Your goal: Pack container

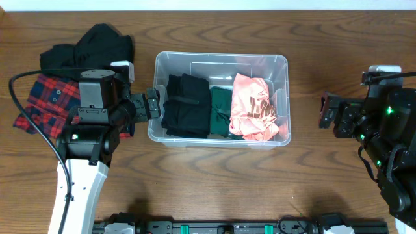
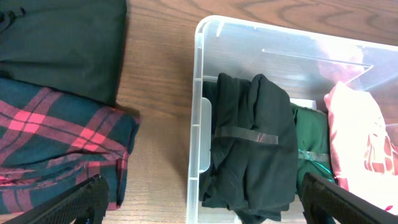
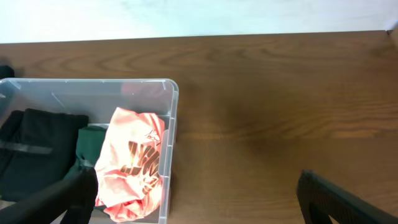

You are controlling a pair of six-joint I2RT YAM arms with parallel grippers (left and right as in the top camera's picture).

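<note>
The clear plastic container [image 1: 221,58] sits mid-table. It holds a folded black garment [image 1: 186,104], a green one [image 1: 220,107] and a pink one with dark print [image 1: 253,107]. It also shows in the left wrist view [image 2: 198,124] and the right wrist view [image 3: 169,124]. My left gripper [image 1: 151,104] is open and empty, its fingers high above the container's left wall [image 2: 202,202]. My right gripper [image 1: 325,112] is open and empty, apart from the container's right side [image 3: 199,199].
A red plaid garment [image 1: 45,97] and a black garment [image 1: 91,45] lie on the table left of the container; both show in the left wrist view, plaid [image 2: 56,137] and black [image 2: 62,43]. A rail runs along the front edge [image 1: 227,227].
</note>
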